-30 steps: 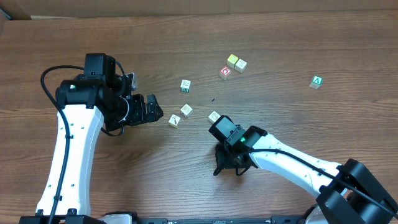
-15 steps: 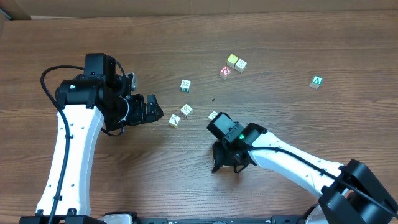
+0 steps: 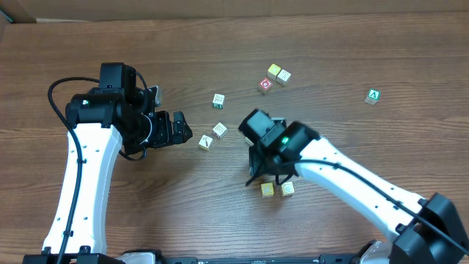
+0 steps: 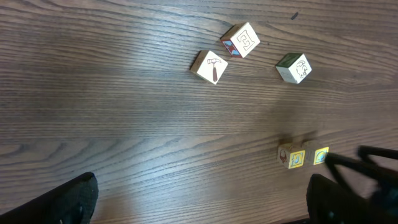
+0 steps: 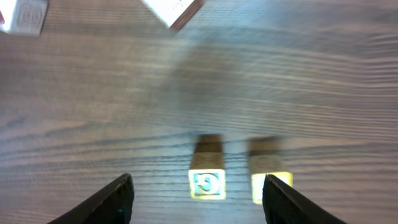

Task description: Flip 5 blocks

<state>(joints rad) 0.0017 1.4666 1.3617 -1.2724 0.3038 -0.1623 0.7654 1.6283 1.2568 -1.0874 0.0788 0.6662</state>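
Note:
Several pale wooden blocks lie on the table. Two of them (image 3: 268, 190) (image 3: 287, 188) sit side by side near the front, also seen as blocks (image 5: 208, 175) (image 5: 268, 179) in the right wrist view. My right gripper (image 3: 267, 176) (image 5: 202, 200) hovers just behind and above this pair, open, gripping nothing. Three more blocks (image 3: 218, 100) (image 3: 219, 130) (image 3: 205, 142) lie left of centre. Another two (image 3: 274, 71) (image 3: 283, 76) sit at the back. My left gripper (image 3: 177, 130) (image 4: 202, 205) stands open beside the block with the hammer mark (image 4: 212, 66), holding nothing.
A red-faced cube (image 3: 265, 85) sits next to the back pair. A green cube with a white A (image 3: 374, 96) lies alone at the far right. The right arm (image 3: 344, 183) crosses the table's near right part, and its dark fingers (image 4: 367, 163) show in the left wrist view.
The right gripper has drawn back toward the table's middle and opened wider, uncovering two blocks side by side near the front. The left arm has stayed still.

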